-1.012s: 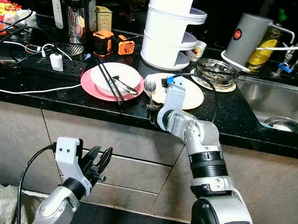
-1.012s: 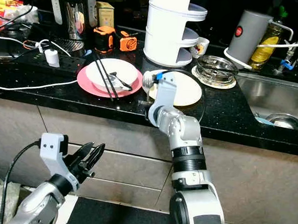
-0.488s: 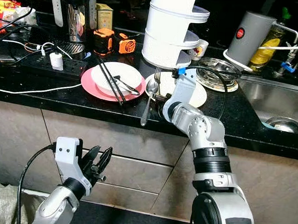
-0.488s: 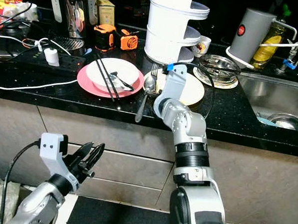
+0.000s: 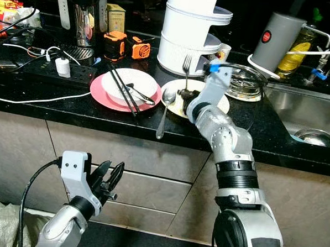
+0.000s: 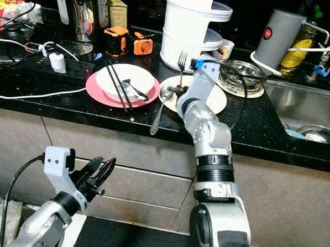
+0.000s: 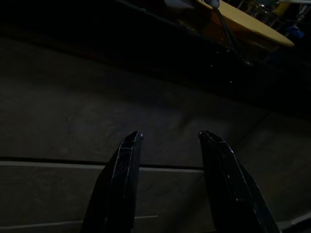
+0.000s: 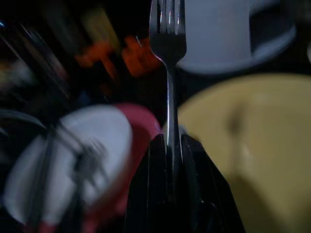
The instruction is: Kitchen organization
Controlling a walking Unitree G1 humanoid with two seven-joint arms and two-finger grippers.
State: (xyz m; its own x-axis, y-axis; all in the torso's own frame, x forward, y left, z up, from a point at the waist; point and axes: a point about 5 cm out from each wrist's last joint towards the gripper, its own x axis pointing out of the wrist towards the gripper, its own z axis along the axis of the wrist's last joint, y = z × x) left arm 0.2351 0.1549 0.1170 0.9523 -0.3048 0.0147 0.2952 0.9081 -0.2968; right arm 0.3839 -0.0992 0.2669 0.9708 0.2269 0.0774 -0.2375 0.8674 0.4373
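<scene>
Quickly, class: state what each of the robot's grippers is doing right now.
Left gripper: open, holding nothing, low in front of the cabinet.
Right gripper: shut on the fork, held upright over the yellow plate.

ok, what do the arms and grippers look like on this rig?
Both arms are silver with rounded joint housings and black ribbed rings. The right arm has a blue clip near its wrist bracket and a black cable looping over it. The left gripper has two long black fingers on a boxy white mount with two small holes, and a black cable trails from it. The right gripper has the same black fingers.
</scene>
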